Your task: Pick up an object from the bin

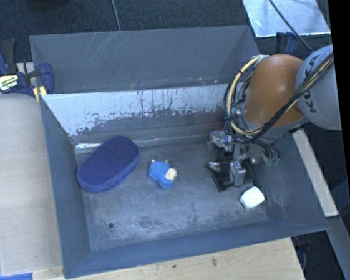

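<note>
View from above into the grey metal bin (174, 246). The arm (323, 91) enters from the right, its wrist carrying an orange cover (273, 90) with looped cables (240, 94) running down beside it. The hand (229, 173) is lowered into the right part of the bin, close to the floor and near the right wall; whether it is spread or pressed together cannot be told, since its dark and metallic parts overlap from this angle, and nothing can be seen pinched in it. The thing nearest to it is a small white rounded piece (252, 197), lying on the bin floor just beside the hand, towards the near right corner; whether the two touch cannot be told. Near the middle of the floor, well apart from the hand, lies a small blue-and-white thing (162, 174). Further left, close to the left wall, rests a large blue oval pad (108, 163), lying flat with its long axis slanting towards the back wall. The three things lie singly, none touching another, on the scuffed floor.
</note>
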